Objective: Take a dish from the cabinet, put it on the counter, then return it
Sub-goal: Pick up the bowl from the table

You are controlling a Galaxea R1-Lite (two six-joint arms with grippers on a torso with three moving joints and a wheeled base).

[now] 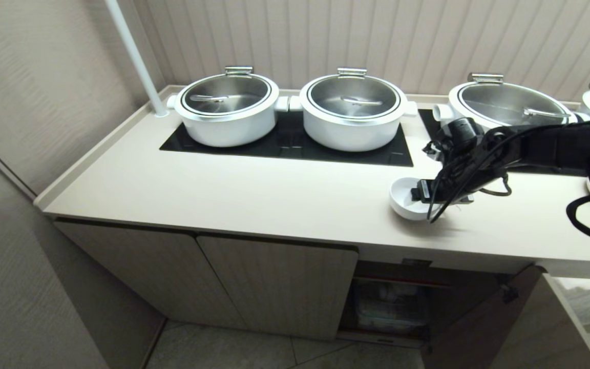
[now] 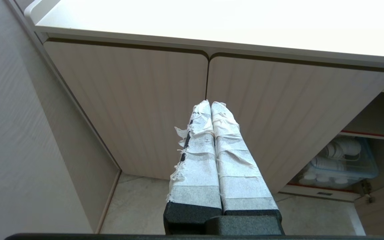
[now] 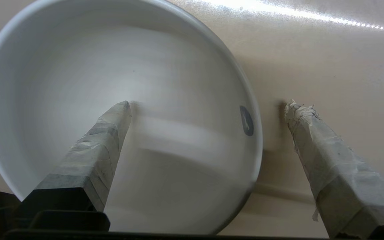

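The dish, a small white bowl, stands on the cream counter near its front edge. My right gripper reaches over it from the right and is open. In the right wrist view the right gripper straddles the dish rim. One taped finger sits inside the bowl, the other outside above the counter, with a gap at the rim. My left gripper is shut on nothing, parked low before the ribbed cabinet doors. Below the dish, the cabinet stands open.
Four lidded white pots sit on black hob panels behind the dish. A white pole rises at the counter's back left. A clear box of white cups sits in the open compartment; its door swings out.
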